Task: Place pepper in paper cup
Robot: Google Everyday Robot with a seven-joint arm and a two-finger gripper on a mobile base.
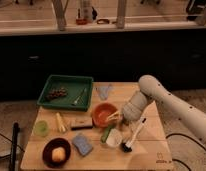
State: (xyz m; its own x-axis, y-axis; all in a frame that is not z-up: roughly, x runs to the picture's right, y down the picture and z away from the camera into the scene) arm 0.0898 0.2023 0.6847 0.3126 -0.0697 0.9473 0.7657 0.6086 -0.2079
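While the pepper leans against the paper cup, the fingers hang released just above.

The arm is smooth, white and tubular with bulbous rounded joints, its pale pincer at the lower-left end.

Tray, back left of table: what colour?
Dark green tray, camera view; gripper by the paper cup.

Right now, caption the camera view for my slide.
Gripper hovers open beside the orange bowl, above the paper cup; the pepper lies beside it.
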